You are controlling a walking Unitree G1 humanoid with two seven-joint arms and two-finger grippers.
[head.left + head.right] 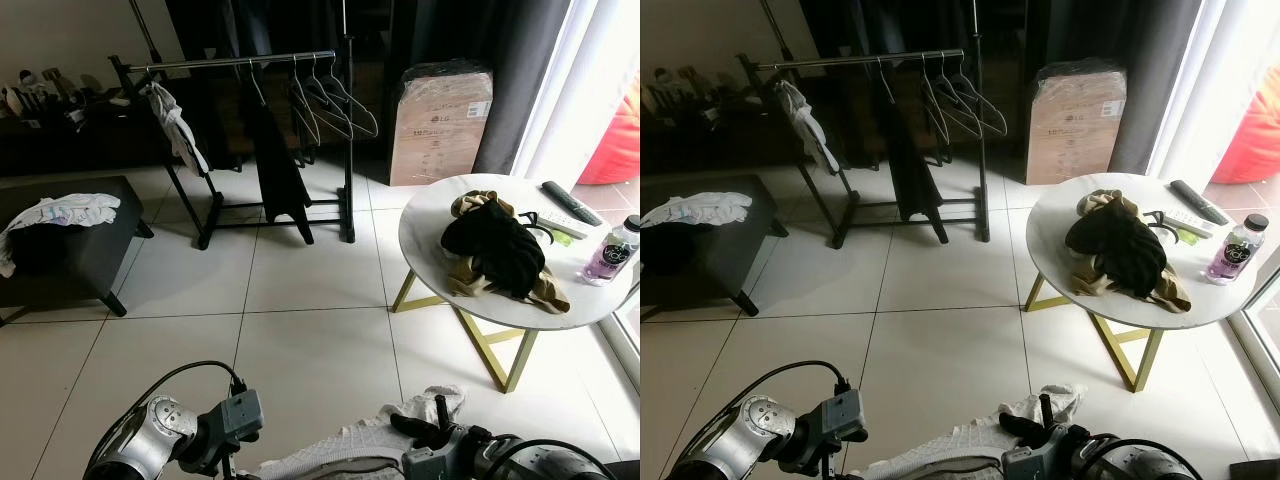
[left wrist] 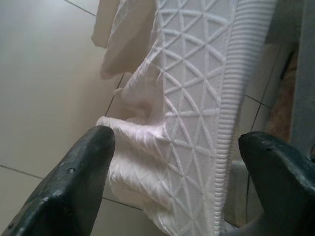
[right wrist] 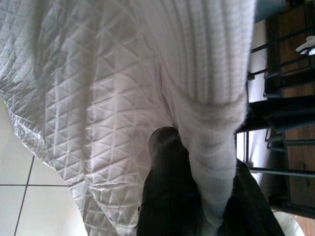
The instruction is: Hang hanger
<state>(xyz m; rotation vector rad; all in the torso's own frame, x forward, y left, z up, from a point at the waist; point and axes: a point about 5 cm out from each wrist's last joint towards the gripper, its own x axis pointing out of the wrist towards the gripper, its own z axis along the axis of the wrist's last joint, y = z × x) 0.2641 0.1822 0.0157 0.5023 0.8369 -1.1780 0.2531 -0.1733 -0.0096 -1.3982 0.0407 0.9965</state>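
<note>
A white quilted garment with a diamond-stitched pattern and ribbed hem (image 1: pixel 350 445) is held low before the robot, between the two arms; no hanger can be made out inside it, though one may be hidden by the cloth; the right gripper (image 3: pixel 197 196) is clenched on the ribbed edge of this cloth, while the left gripper (image 2: pixel 172 187) is spread wide, the garment hanging between its fingers (image 2: pixel 78 187) without being pinched; well beyond, across the tiled floor (image 1: pixel 300 290), a black metal clothes rail (image 1: pixel 240 62) is seen carrying empty wire hangers (image 1: pixel 335 100) and a dark hanging garment (image 1: pixel 275 165); a round white table with gold legs (image 1: pixel 430 265) stands to the right; since only one claw grips, the cloth is judged liable to slip or drag on the floor during the approach.
</note>
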